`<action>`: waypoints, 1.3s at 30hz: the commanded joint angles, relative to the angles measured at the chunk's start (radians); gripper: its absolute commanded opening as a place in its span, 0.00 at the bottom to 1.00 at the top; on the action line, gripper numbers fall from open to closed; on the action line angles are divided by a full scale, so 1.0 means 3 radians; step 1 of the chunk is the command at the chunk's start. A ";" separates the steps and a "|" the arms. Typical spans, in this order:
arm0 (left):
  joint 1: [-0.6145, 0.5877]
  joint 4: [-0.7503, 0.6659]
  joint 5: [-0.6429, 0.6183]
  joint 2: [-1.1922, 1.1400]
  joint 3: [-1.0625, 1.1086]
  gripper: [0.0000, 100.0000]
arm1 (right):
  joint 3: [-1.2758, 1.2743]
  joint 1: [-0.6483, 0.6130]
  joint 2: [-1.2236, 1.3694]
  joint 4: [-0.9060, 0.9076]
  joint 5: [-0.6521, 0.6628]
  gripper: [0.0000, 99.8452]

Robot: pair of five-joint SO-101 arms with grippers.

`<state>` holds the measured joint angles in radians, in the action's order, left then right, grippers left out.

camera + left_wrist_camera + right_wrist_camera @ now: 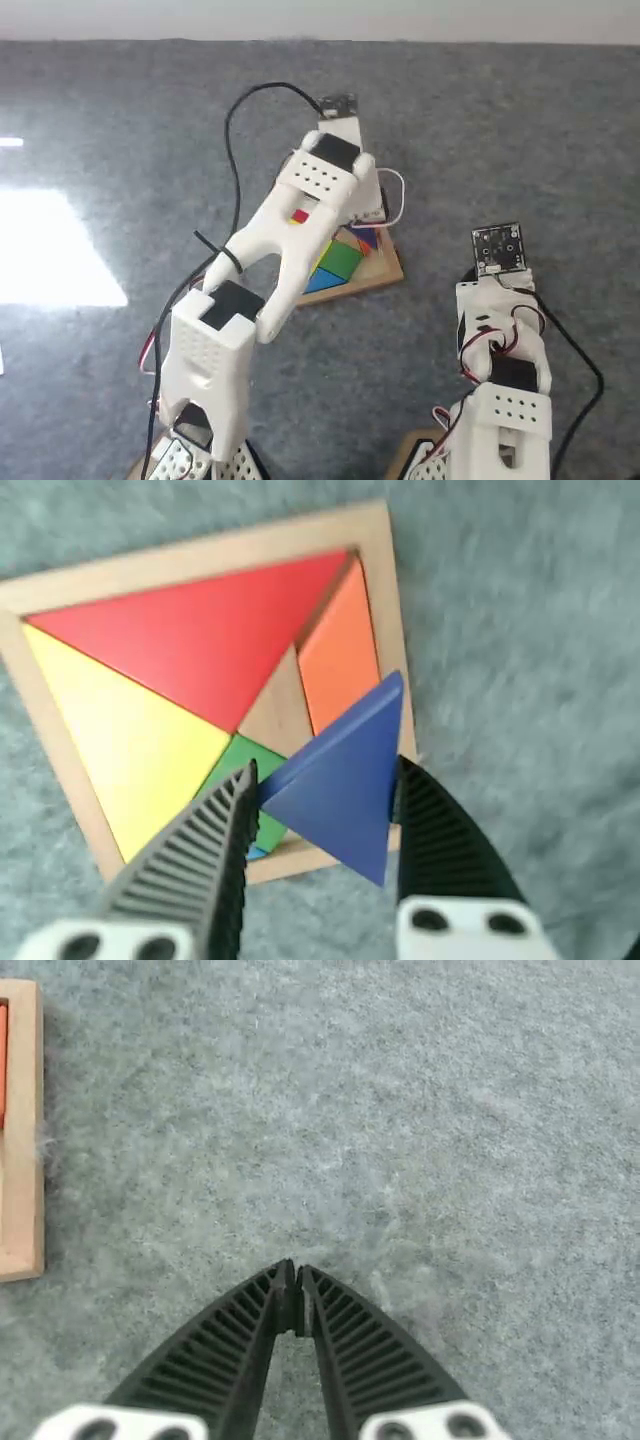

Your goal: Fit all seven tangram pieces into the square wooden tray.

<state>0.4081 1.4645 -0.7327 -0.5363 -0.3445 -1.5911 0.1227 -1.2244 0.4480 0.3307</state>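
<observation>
Grey felt mat (500, 130). Square wooden tray (200, 558) mid-table. Red (190, 630), yellow (130, 750), orange (340, 650) and green (235, 770) pieces seated, bare gap (275, 705) left between them. Left gripper (326, 773) clamped on blue triangle (345, 800) over tray. Right gripper (297, 1272) pinched together, empty, near right. Judged: over halfway.

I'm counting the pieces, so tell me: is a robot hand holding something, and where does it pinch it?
The left gripper pinches the blue triangle, one finger at a corner, the other on the opposite edge. The right gripper holds nothing.
</observation>
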 commanded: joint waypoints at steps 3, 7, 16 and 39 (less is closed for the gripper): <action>-0.0015 0.0046 -0.0199 0.0041 -0.0197 0.07 | 0.0036 0.0033 -0.0074 -0.0074 0.0036 0.01; -0.0077 0.0113 -0.0210 0.0036 -0.0182 0.21 | 0.0036 0.0033 -0.0074 -0.0074 0.0036 0.01; -0.0133 0.0266 -0.0205 0.0036 -0.0171 0.29 | 0.0036 0.0033 -0.0074 -0.0074 0.0036 0.01; -0.0225 -0.0818 0.2972 -0.0332 -0.0335 0.24 | 0.0031 0.0023 -0.0069 -0.0074 0.0036 0.01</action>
<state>0.3391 1.2375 0.1327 -0.6483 -0.3613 -1.5911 0.1227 -1.2259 0.4480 0.3307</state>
